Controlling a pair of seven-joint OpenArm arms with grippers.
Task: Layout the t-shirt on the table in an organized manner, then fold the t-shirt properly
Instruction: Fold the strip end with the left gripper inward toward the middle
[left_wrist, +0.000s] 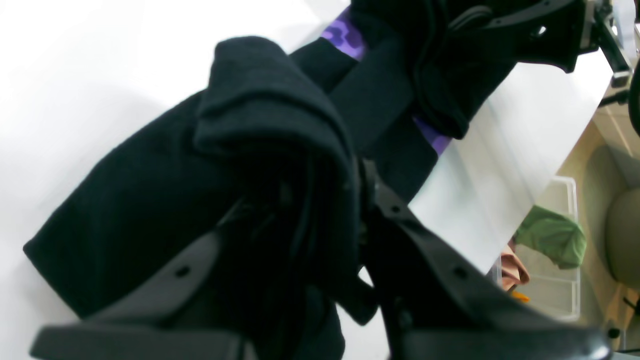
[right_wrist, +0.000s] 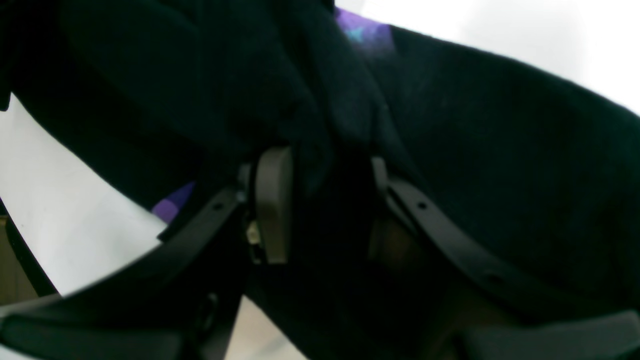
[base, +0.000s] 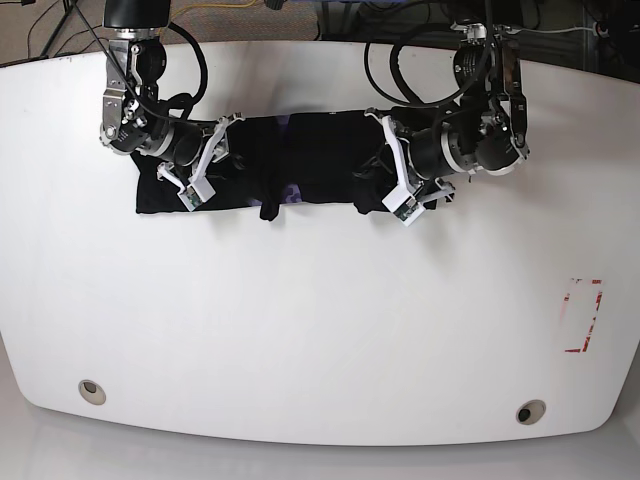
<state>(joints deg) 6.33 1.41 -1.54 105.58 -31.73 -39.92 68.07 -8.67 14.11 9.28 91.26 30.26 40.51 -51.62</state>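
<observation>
Two round metal-ringed holes (base: 91, 391) sit along the near edge of the glossy white counter (base: 320, 330), which has rounded corners; a red-outlined rectangle mark (base: 583, 315) lies toward one side. Farther back, the t-shirt (base: 300, 165) lies as a long, narrow, wrinkly black band across the counter, soft knit cloth, a small tab of fabric poking out of its near edge. Left hand (left_wrist: 350, 200) is clamped on a bunched, rolled fold of the black cloth, matte dark fingers pressed into it from both sides; a purple patch (left_wrist: 345, 37) shows beyond it. Right hand (right_wrist: 325, 200) is also clamped on the t-shirt, thick dark fabric filling the gap between its fingers, one flat grey pad (right_wrist: 272, 200) showing against the cloth. In the base view each hand grips one end of the band, dark fingers over the cloth. Off the counter edge, left wrist view, a clear plastic bin (left_wrist: 560, 250) holds a green cloth (left_wrist: 552, 237).
</observation>
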